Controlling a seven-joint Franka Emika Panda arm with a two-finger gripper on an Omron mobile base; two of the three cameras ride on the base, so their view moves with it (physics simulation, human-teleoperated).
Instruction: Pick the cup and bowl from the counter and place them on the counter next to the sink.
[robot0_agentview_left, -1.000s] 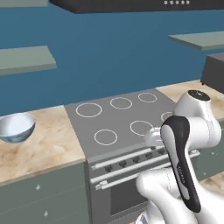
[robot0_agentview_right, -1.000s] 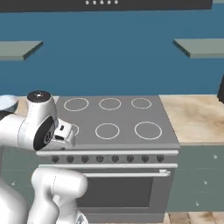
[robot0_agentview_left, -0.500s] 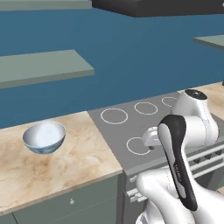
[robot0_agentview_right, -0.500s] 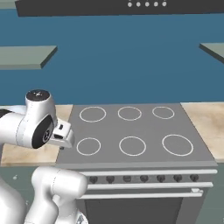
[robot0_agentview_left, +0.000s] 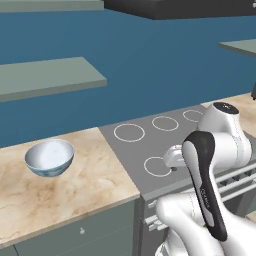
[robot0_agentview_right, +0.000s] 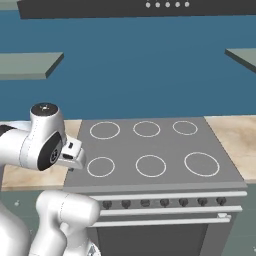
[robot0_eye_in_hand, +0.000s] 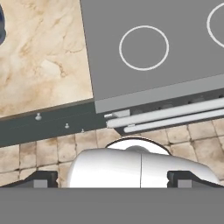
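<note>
The pale blue bowl (robot0_agentview_left: 49, 157) rests upright on the beige marble counter (robot0_agentview_left: 75, 195), left of the stovetop. A dark sliver of the bowl's rim (robot0_eye_in_hand: 1, 27) shows at the hand view's top left corner. My gripper (robot0_eye_in_hand: 111, 178) hangs open and empty, its dark fingertips (robot0_eye_in_hand: 40, 178) spread wide. It points down over the front edge of the stove, well right of the bowl. My hand (robot0_agentview_left: 172, 158) (robot0_agentview_right: 73, 154) sits low in front of the arm's elbow. The cup and the sink are out of view.
A grey stovetop (robot0_agentview_left: 165, 145) with white ring burners lies between two stretches of counter (robot0_agentview_right: 240, 135). An oven handle (robot0_eye_in_hand: 175, 114) runs below it, above a tiled floor (robot0_eye_in_hand: 43, 148). A grey-green wall shelf (robot0_agentview_left: 45, 77) hangs over the bowl, and a dark hood (robot0_agentview_right: 125, 7) over the stove.
The base has driven left, so the whole scene has slid right in both base views and the bowl sits further in. The arm keeps its pose, gripper still open.
</note>
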